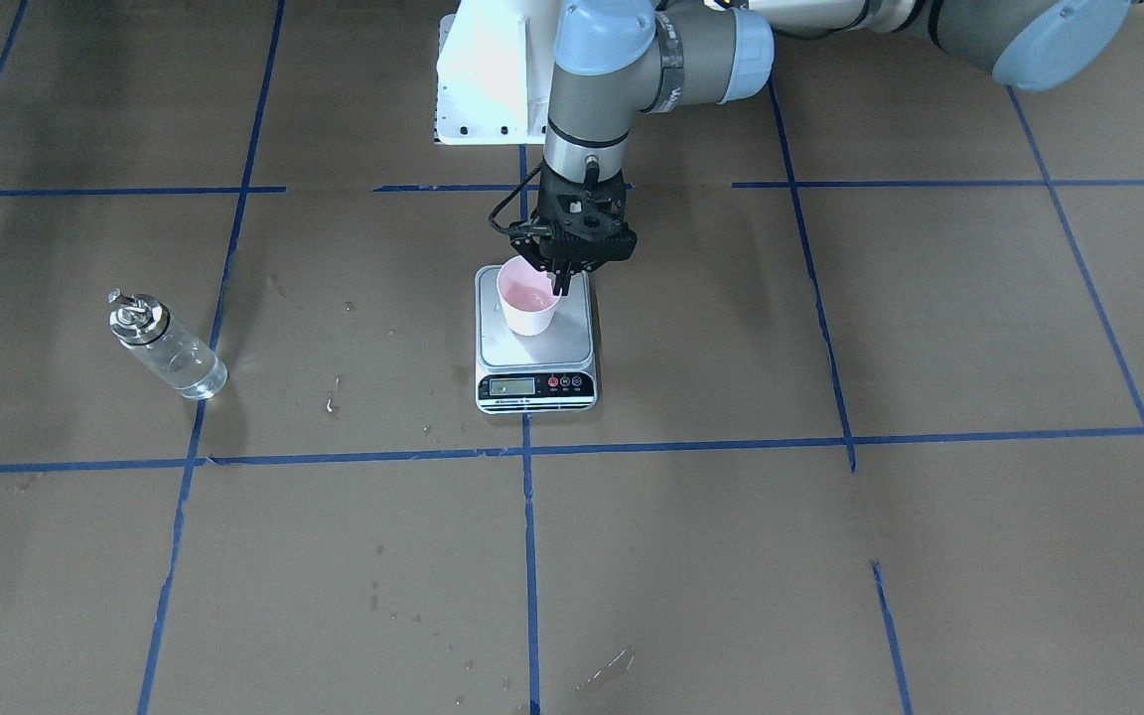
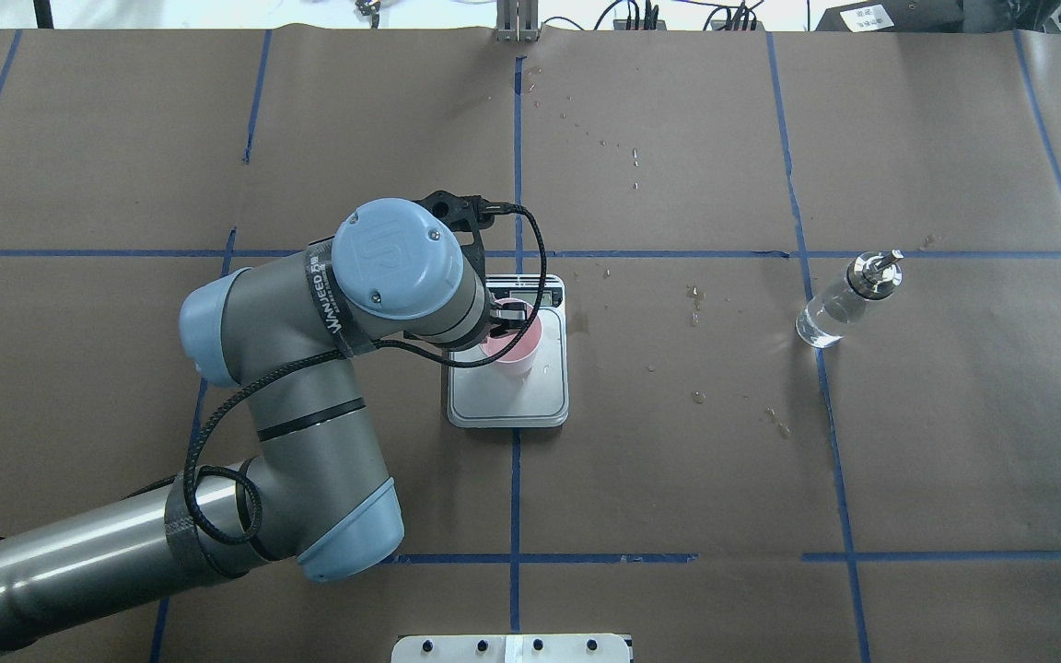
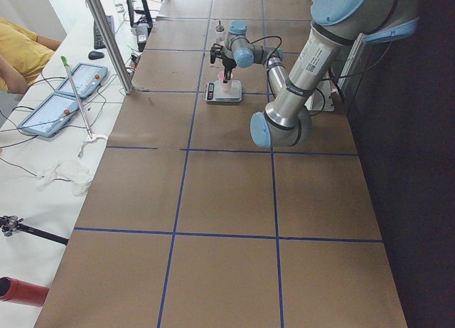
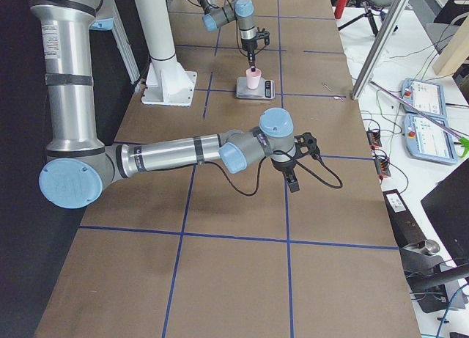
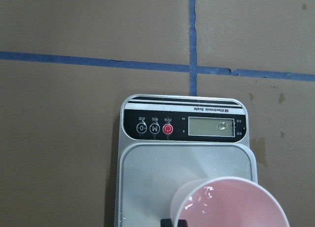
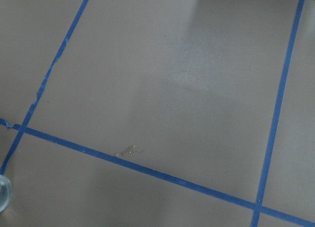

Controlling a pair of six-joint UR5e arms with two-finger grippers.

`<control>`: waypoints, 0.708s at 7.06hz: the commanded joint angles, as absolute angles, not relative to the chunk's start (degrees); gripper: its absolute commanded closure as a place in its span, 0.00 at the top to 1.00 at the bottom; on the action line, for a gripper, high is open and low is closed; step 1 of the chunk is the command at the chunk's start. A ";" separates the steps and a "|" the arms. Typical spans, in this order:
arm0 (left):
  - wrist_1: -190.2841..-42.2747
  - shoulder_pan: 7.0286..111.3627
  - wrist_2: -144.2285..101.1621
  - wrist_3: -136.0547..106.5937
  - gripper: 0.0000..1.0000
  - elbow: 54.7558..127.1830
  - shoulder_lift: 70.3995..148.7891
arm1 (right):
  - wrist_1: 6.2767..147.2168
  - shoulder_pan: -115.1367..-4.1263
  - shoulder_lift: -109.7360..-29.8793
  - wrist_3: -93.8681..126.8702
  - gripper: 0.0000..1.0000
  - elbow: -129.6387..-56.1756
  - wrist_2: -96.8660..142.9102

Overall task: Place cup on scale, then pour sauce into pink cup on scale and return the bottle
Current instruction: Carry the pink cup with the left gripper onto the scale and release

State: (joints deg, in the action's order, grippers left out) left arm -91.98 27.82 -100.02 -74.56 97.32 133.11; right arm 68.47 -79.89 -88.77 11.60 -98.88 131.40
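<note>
Left pincer (image 1: pixel 557 281) apparently astride cup (image 1: pixel 526 310) rim

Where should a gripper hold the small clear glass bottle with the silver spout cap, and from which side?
Grip the clear glass bottle around its round body, below the silver cap, coming level from the robot's side: it stands upright, and that cap is uneven.

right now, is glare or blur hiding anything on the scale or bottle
left wrist view: sharp, small reflection on the scale lcd, no digits legible; front-facing view: bottle cap glints, display too small; right wrist view: soft, pale sheen upper right
</note>
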 commanded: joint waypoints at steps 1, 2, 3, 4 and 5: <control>-92.02 27.77 -100.02 -74.27 0.45 97.29 132.98 | 68.47 -79.89 -88.86 11.60 1.00 -98.88 131.31; -92.02 27.77 -100.02 -73.48 0.67 97.64 132.72 | 68.47 -79.89 -88.86 11.60 1.00 -98.88 131.40; -91.50 28.03 -100.11 -69.39 1.00 99.56 132.37 | 68.55 -79.89 -88.86 11.69 1.00 -98.88 131.40; -90.54 30.13 -100.37 -63.26 1.00 103.23 129.49 | 68.47 -79.89 -88.86 13.95 1.00 -99.14 131.48; -88.18 33.28 -100.46 -54.06 1.00 111.10 123.37 | 68.47 -79.89 -89.03 18.24 1.00 -101.66 131.83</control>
